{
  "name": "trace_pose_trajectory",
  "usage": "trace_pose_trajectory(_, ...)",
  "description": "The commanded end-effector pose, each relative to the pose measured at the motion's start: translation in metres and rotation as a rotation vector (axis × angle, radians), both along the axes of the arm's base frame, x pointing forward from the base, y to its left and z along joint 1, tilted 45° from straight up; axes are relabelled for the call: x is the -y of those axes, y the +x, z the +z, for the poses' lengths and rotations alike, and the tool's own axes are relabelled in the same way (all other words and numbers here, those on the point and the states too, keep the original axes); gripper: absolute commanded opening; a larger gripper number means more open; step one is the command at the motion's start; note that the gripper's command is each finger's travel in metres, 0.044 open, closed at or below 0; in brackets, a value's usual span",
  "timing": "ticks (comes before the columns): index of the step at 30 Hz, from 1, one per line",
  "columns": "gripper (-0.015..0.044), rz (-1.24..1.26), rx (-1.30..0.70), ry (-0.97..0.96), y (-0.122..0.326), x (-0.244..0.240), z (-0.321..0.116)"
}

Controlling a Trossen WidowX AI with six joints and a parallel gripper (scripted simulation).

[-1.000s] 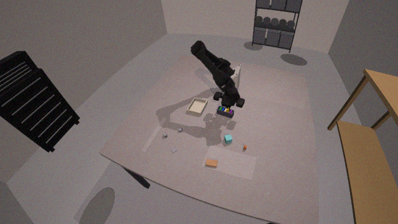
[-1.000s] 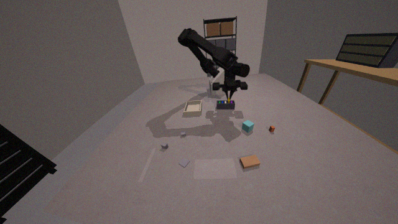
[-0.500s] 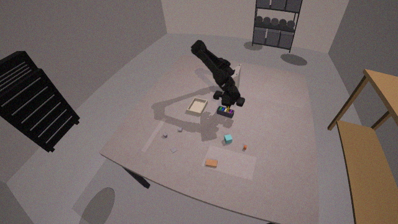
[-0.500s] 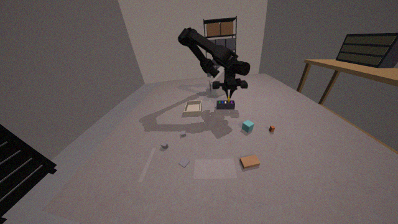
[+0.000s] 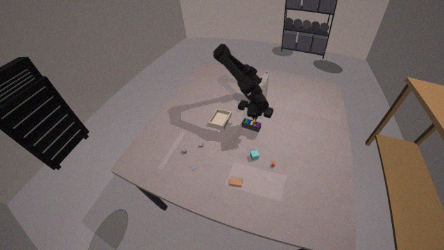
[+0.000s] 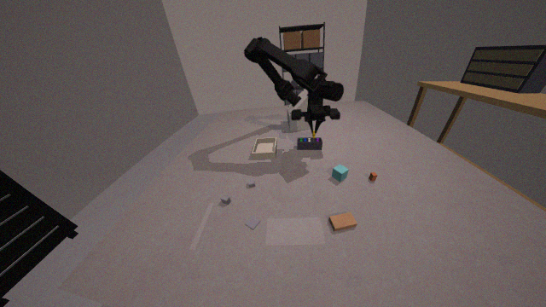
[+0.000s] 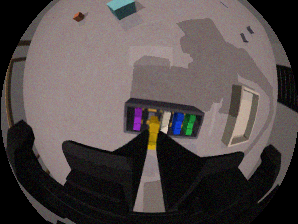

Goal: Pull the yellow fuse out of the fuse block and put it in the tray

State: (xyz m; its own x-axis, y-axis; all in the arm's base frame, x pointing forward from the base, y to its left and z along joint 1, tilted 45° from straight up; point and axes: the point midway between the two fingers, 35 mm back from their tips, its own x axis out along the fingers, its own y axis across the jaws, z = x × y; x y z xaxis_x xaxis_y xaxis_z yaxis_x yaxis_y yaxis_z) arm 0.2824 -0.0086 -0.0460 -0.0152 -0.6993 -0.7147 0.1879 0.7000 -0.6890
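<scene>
Just above the dark fuse block (image 5: 251,127) (image 6: 310,145) (image 7: 164,104), your gripper (image 5: 254,117) (image 6: 314,131) (image 7: 152,135) has its fingertips closed on the yellow fuse (image 5: 254,121) (image 6: 314,135) (image 7: 153,132), pinching it over its slot. You have the purple fuse (image 5: 257,124) (image 6: 317,140) (image 7: 137,119) on one side of that slot and the white, blue and green ones on the other, all seated in the block. Your tray (image 5: 224,127) (image 6: 264,156) (image 7: 231,143) sits on the table (image 5: 305,146) (image 6: 409,205) (image 7: 75,80), apart from the block, with the yellow fuse outside it.

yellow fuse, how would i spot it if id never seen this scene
Find the black arm, then its gripper above the dark fuse block. The yellow fuse is between its fingertips; the purple, white, blue and green fuses sit in the block.
</scene>
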Motion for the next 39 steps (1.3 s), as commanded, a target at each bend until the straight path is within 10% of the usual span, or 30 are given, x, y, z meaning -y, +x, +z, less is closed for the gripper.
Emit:
trace_pose_trajectory(1,0.0,-0.003,0.004,0.004,0.001,-0.004,0.003)
trace_pose_trajectory(18,0.0,-0.003,0.003,0.007,0.003,-0.014,0.02)
trace_pose_trajectory(39,0.0,0.002,0.006,0.028,0.008,0.085,0.117)
